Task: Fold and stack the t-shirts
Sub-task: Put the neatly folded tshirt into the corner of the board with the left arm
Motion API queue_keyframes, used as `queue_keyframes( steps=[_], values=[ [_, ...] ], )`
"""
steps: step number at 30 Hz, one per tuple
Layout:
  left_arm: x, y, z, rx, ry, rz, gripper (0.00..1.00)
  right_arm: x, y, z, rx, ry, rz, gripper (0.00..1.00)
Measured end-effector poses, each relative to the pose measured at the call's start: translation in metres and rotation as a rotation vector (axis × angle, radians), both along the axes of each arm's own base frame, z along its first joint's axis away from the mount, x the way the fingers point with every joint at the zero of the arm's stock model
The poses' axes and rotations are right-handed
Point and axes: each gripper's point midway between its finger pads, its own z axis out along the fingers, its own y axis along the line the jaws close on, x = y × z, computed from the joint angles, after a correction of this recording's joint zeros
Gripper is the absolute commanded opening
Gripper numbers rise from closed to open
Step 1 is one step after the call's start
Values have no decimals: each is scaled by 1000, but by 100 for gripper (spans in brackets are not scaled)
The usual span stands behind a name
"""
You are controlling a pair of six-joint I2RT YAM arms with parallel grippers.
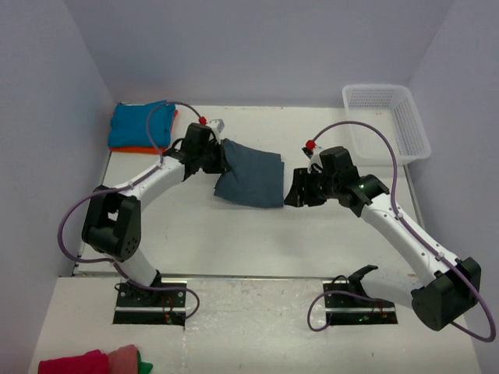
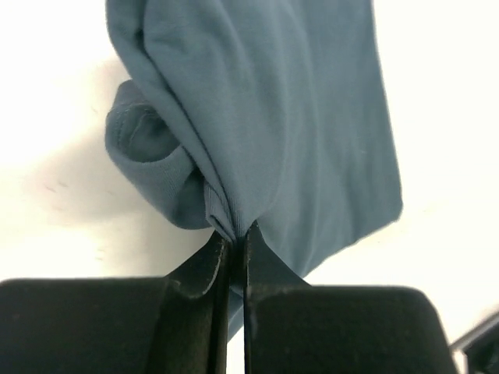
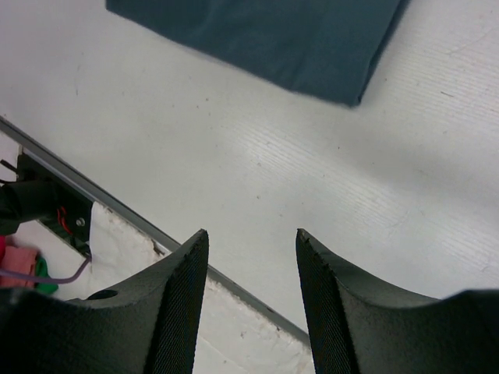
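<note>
A folded slate-blue t-shirt (image 1: 251,178) lies mid-table, its left edge lifted. My left gripper (image 1: 224,158) is shut on that bunched edge, and in the left wrist view the cloth (image 2: 265,117) hangs from between the closed left gripper (image 2: 236,231). My right gripper (image 1: 296,192) hovers just right of the shirt, open and empty. The right wrist view shows the shirt's corner (image 3: 281,35) beyond the open right gripper (image 3: 253,234). A folded turquoise t-shirt (image 1: 140,125) rests on an orange t-shirt (image 1: 136,149) at the far left corner.
A white mesh basket (image 1: 387,121) stands at the far right. Pink, red and green cloths (image 1: 93,361) lie off the table at the bottom left. A metal rail (image 1: 249,276) runs along the table's near edge.
</note>
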Motion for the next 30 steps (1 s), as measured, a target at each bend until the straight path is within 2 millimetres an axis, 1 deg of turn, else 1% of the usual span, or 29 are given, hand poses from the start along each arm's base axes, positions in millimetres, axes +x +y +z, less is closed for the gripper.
queue_keyframes(
  steps=[3,5,7,9,13,15,17,20,24,27,30],
  values=[
    [20,10,28,60,-82,-24,0,-1,1,-5,-1,17,6,50],
    [32,20,36,105,-102,-27,0,-3,2,-6,2,22,11,50],
    [45,34,37,161,-113,-22,0,-3,4,-5,13,21,18,50],
    [59,47,34,222,-112,-11,0,-5,5,-7,21,28,24,50],
    [81,72,26,331,-98,-9,0,-14,5,-19,9,53,39,50],
    [91,83,26,379,-98,-10,0,-17,6,-23,5,63,48,50],
    [107,93,31,422,-114,-19,0,-21,7,-28,5,76,58,50],
    [132,112,44,473,-146,-17,0,-26,9,-32,12,90,75,50],
    [159,150,70,537,-197,26,0,-33,14,-40,2,107,101,50],
    [170,177,92,576,-239,61,0,-40,20,-44,-8,119,131,50],
    [177,193,110,609,-275,82,0,-45,21,-50,-17,134,145,50]
  ],
)
